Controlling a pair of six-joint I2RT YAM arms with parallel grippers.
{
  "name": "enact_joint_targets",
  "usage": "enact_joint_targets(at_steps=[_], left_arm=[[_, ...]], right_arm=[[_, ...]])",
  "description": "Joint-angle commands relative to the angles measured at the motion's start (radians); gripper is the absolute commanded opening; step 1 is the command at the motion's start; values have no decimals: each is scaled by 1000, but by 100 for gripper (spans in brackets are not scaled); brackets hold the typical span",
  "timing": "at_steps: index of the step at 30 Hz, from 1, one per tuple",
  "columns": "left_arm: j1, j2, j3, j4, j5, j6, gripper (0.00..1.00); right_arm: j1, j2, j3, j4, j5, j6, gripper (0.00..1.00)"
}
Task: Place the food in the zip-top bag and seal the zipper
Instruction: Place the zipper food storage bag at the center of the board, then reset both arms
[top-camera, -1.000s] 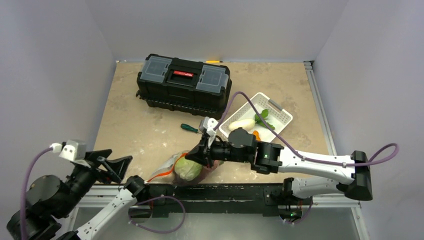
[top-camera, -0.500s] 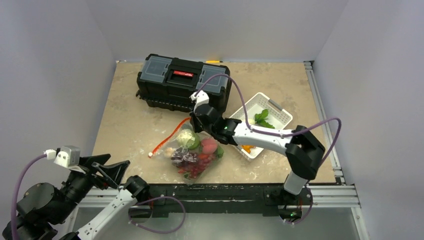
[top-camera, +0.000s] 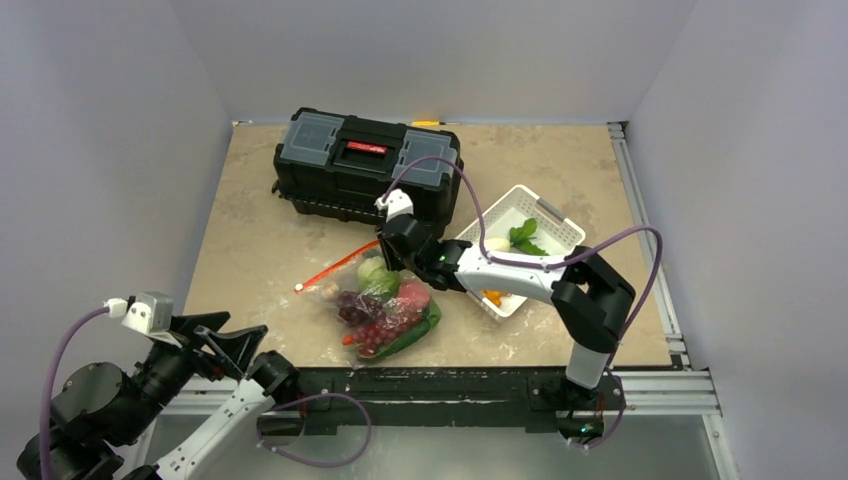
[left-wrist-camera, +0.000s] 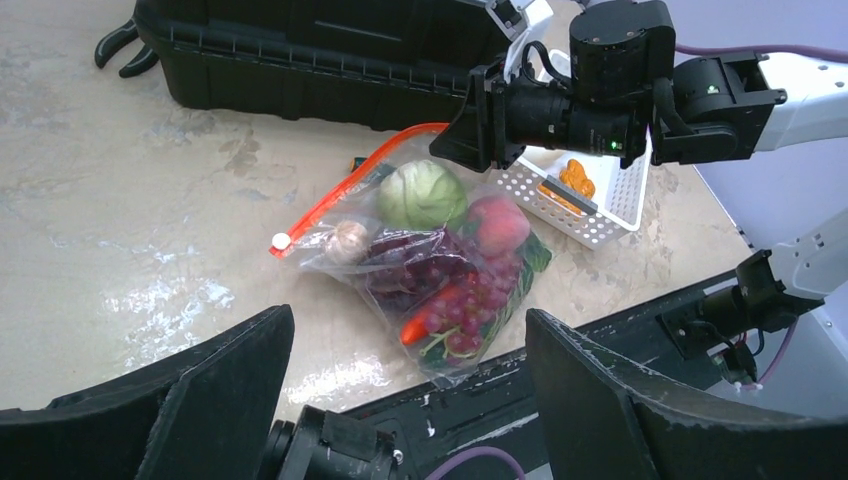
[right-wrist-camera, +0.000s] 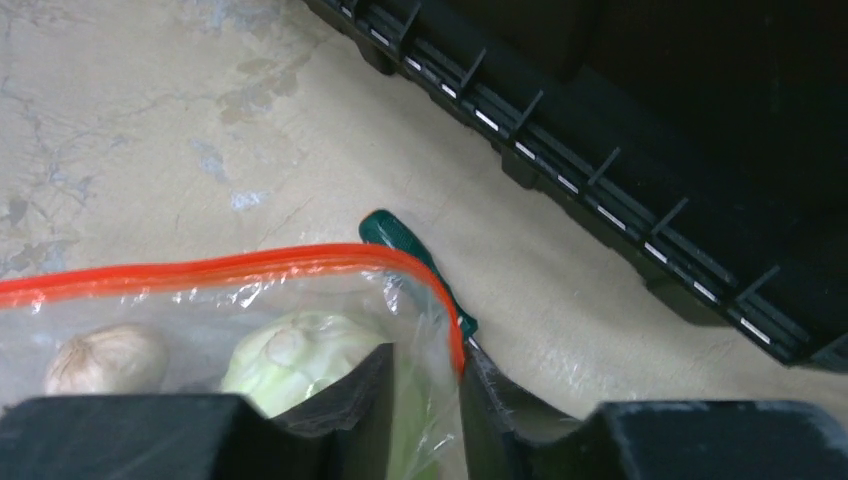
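Zip-top bag (top-camera: 385, 315) lay filled before the toolbox (top-camera: 365, 165); we noted the right gripper (right-wrist-camera: 427, 375) straddling the zipper (right-wrist-camera: 200, 272) at its toolbox-side end, presumably to close the seal, grip uncertain; left gripper (left-wrist-camera: 405, 325) gaped empty.

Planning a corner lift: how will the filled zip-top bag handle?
Probably floppy: the zip-top bag has thin film crinkled loosely around its contents. Likely to sag, as the cabbage, peach and grapes bulge it. The zipper curves, so it may bend.
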Motion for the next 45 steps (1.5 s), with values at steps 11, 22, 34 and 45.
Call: enact_joint_targets(at_steps=[11, 22, 34, 45], left_arm=[[0, 41, 9, 66, -1, -14, 84], [1, 25, 81, 121, -104, 54, 84], [0, 37, 130, 196, -167, 120, 83], [0, -2, 127, 172, -188, 93, 83]], right_arm=[[5, -385, -1, -213, 80, -125, 74], [5, -1054, -178, -411, 322, -96, 99], [5, -1232, -56, -640, 517, 0, 99], [5, -1283, -72, -562, 548, -68, 99]])
